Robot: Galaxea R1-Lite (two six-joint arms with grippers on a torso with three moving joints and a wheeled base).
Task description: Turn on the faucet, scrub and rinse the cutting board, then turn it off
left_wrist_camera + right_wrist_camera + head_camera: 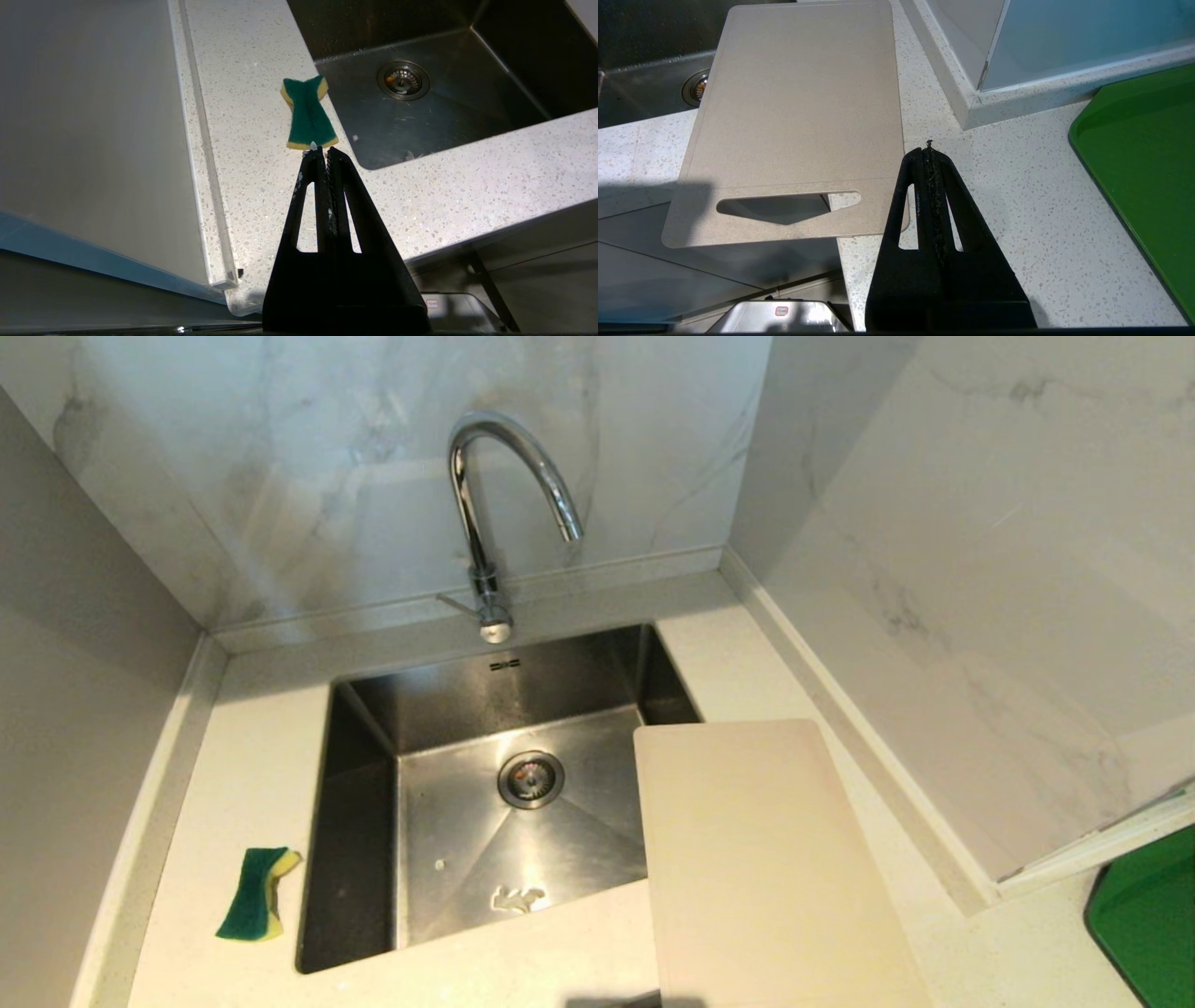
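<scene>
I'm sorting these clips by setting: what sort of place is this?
Most likely a kitchen sink corner: a steel sink under a chrome faucet, with a cutting board and sponge on the speckled countertop.

- A kitchen sink corner, seen from above.
- A square stainless steel sink (485, 803) with a round drain (530, 778) is set into a pale speckled stone tabletop (252, 775).
- A tall chrome faucet (485, 513) arches over the basin.
- White marble-look wall panels (308, 457) enclose the corner.
- A green-and-yellow sponge (257, 893) lies left of the sink.
- A cream cutting board (756, 859) lies on its right edge.
- A green tray (1153, 924) sits far right.
</scene>
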